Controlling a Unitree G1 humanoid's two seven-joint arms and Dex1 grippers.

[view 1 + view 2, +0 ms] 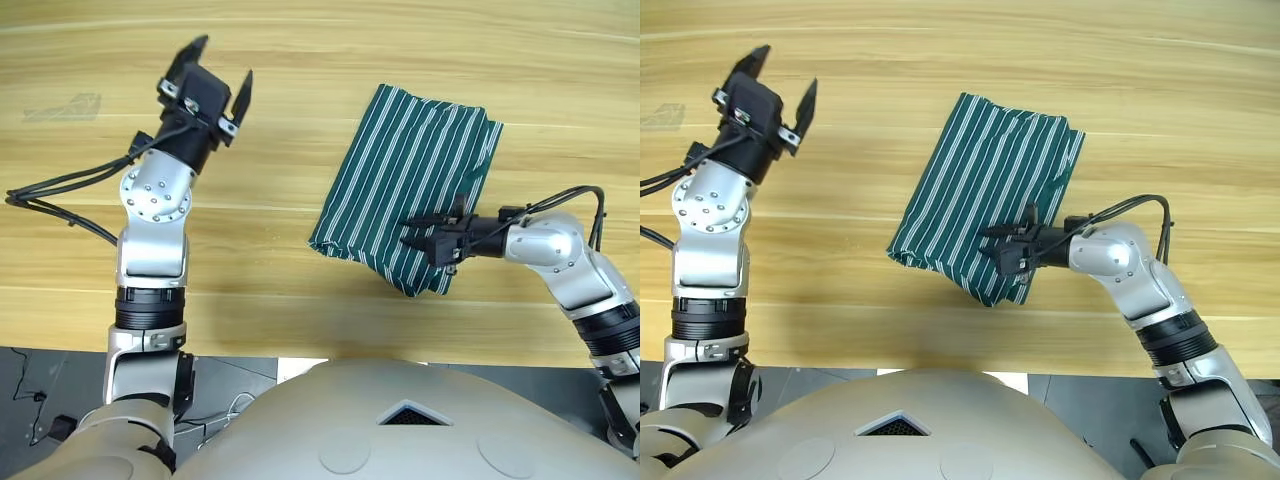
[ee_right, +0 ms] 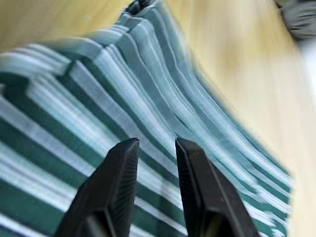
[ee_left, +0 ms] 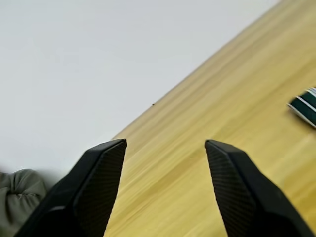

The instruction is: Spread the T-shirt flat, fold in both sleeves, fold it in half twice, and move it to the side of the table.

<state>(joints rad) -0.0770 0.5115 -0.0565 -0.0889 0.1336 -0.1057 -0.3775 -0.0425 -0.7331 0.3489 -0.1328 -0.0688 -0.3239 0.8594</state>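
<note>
Over T-shirt [image 1: 400, 170], right fingers [image 2: 121, 173] narrowly parted

"Where's the T-shirt [image 1: 400, 170]?"
"On the table [image 1: 300, 60], right of centre."
"The grippers?"
"Right gripper [image 1: 410, 233] at its near right edge, perhaps touching. Left gripper [image 1: 225, 58] over the table's left side, well apart from it."

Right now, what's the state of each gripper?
Left gripper: open, holding nothing.
Right gripper: open only slightly, over the folded striped T-shirt, with nothing visibly pinched.
</note>
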